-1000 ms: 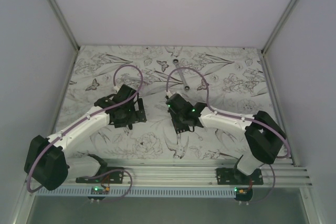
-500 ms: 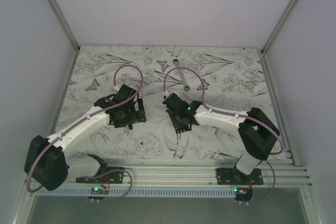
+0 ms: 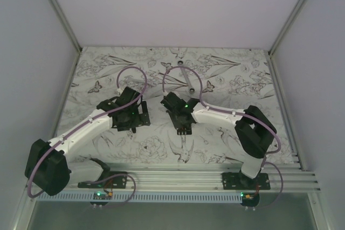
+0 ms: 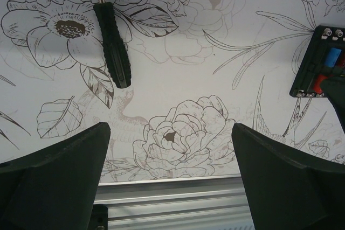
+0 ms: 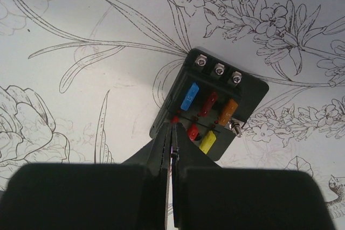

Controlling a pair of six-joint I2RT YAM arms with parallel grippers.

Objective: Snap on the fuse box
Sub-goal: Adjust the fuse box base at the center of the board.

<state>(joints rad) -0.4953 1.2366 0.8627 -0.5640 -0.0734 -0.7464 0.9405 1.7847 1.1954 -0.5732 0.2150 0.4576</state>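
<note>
The fuse box (image 5: pixel 215 106) is a small black box lying on the printed table, its top showing blue, red, orange and yellow fuses and three screws. It also shows at the right edge of the left wrist view (image 4: pixel 318 63). My right gripper (image 5: pixel 172 127) is shut, its tips on the box's near left corner at a small red fuse; I cannot tell if it grips that fuse. In the top view the right gripper (image 3: pixel 182 125) covers most of the box. My left gripper (image 4: pixel 170 176) is open and empty, hovering left of the box (image 3: pixel 137 117).
A slim black-handled screwdriver (image 4: pixel 113 41) lies on the table beyond the left gripper. The metal base rail (image 3: pixel 178 175) runs along the near edge. White walls close in the left, right and back of the table.
The right arm has swung left, carrying its gripper a little left and farther from the rail. The left arm has not moved.
</note>
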